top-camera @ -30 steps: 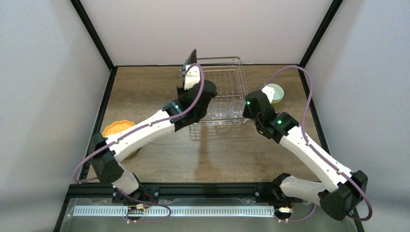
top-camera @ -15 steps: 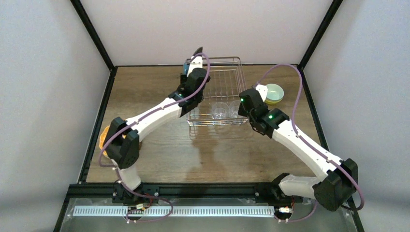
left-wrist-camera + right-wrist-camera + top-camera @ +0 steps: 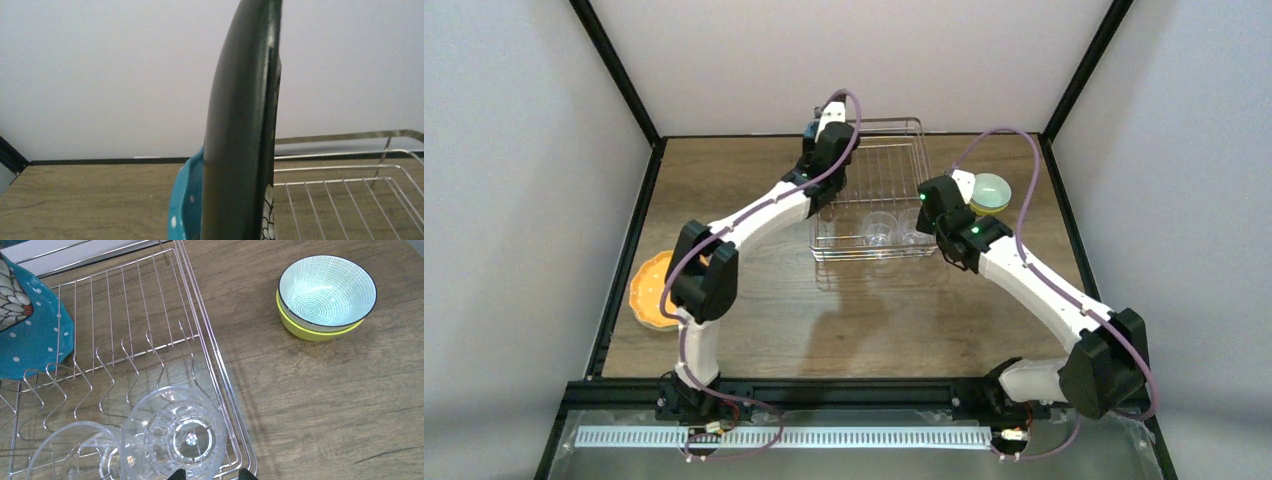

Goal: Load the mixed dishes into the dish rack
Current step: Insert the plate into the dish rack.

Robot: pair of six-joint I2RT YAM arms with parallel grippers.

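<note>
My left gripper (image 3: 831, 127) reaches to the far left corner of the dish rack (image 3: 921, 150) and is shut on the black square floral plate (image 3: 240, 125), held upright on edge. The blue dotted plate (image 3: 185, 205) leans just beside it in the rack (image 3: 350, 137). Both plates show in the right wrist view, the blue one (image 3: 30, 340) and the black one (image 3: 7, 295). My right gripper (image 3: 212, 475) is open just above a clear glass cup (image 3: 175, 432) in the rack's near right corner; a second cup (image 3: 65, 455) lies beside it. The pale green plate is out of view.
The mint bowl (image 3: 325, 287) sits stacked in the yellow-green bowl (image 3: 320, 332) on the table right of the rack (image 3: 210, 340). The orange plate (image 3: 652, 290) lies at the table's left edge, by the left arm's elbow.
My left arm has stretched farther out and brought the black plate down from above the rack to beside the blue plate. My right arm has shifted only a little above the rack's near right corner.
</note>
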